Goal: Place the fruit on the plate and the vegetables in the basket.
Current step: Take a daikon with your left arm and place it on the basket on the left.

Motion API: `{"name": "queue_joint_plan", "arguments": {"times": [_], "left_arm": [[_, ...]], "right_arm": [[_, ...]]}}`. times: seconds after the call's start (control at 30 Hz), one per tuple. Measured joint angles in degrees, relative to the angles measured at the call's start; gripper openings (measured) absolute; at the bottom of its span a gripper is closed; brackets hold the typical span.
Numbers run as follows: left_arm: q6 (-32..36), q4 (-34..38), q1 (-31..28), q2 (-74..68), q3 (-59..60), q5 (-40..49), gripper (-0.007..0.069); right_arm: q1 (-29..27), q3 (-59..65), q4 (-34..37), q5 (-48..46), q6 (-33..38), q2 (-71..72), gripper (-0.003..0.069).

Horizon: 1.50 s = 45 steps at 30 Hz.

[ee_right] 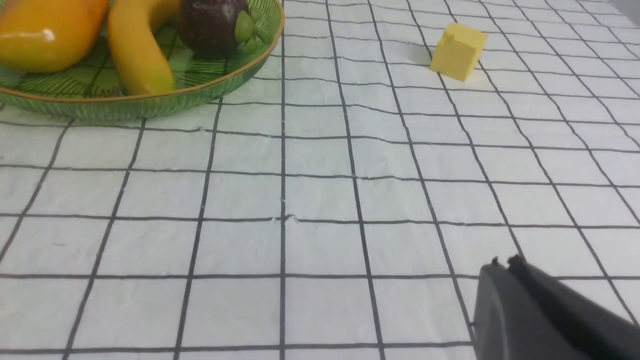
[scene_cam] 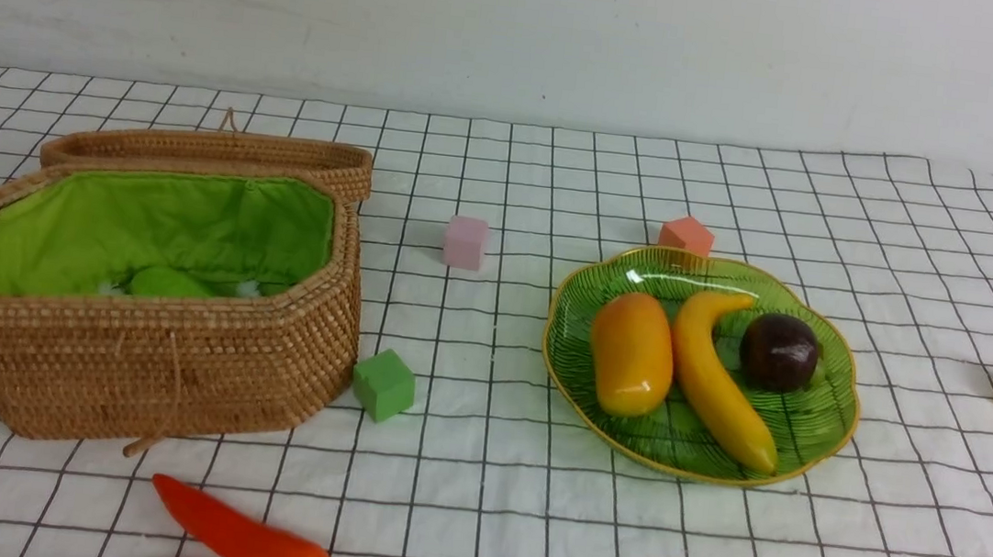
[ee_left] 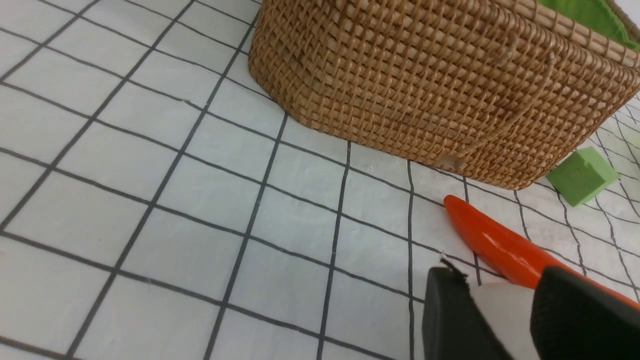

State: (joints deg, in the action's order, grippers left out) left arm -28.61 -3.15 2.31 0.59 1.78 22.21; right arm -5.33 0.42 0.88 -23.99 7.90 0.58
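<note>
The smooth white toy radish [ee_left: 505,312] looks light, stiff and a touch slippery, best gripped round its middle. It shows by the part-open black fingers of the left gripper [ee_left: 505,310], beside the glossy red-orange toy pepper [ee_left: 500,242]; I can't tell whether they grip it. The black right gripper [ee_right: 517,280] is closed, apparently on nothing.

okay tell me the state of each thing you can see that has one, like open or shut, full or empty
basket: lid open, gourd inside
plate: holding mango, banana and mangosteen
left pincer: part open, can't tell whether it's holding the radish
right pincer: shut, holding nothing
pepper: lying down, outside basket
</note>
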Motion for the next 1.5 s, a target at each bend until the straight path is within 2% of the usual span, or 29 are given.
{"name": "queue_joint_plan", "arguments": {"times": [0.83,0.97,1.07,1.3,1.37,1.47,1.5], "left_arm": [[0.2,-0.2,0.0,0.0,0.0,0.0,0.0239],[3.6,-4.9,0.0,0.0,0.0,0.0,0.0239],[7.3,-11.8,0.0,0.0,0.0,0.2,0.0239],[8.6,-20.5,0.0,0.0,0.0,0.1,0.0239],[8.1,-20.9,0.0,0.0,0.0,-0.9,0.0239],[3.6,-18.0,0.0,0.0,0.0,-6.7,0.0239],[-2.0,-13.9,0.0,0.0,0.0,-12.2,0.0239]], "right_arm": [[0.0,0.0,0.0,0.1,0.0,0.0,0.003],[0.0,0.0,0.0,0.1,0.0,0.0,0.0036],[0.0,0.0,0.0,0.1,0.0,0.0,0.0041],[0.0,0.0,0.1,0.1,0.0,0.0,0.0054],[0.0,0.0,0.1,0.1,0.0,0.0,0.0056],[0.0,0.0,0.1,0.1,0.0,0.0,0.0057],[0.0,0.0,0.1,0.1,0.0,0.0,0.0057]]}}
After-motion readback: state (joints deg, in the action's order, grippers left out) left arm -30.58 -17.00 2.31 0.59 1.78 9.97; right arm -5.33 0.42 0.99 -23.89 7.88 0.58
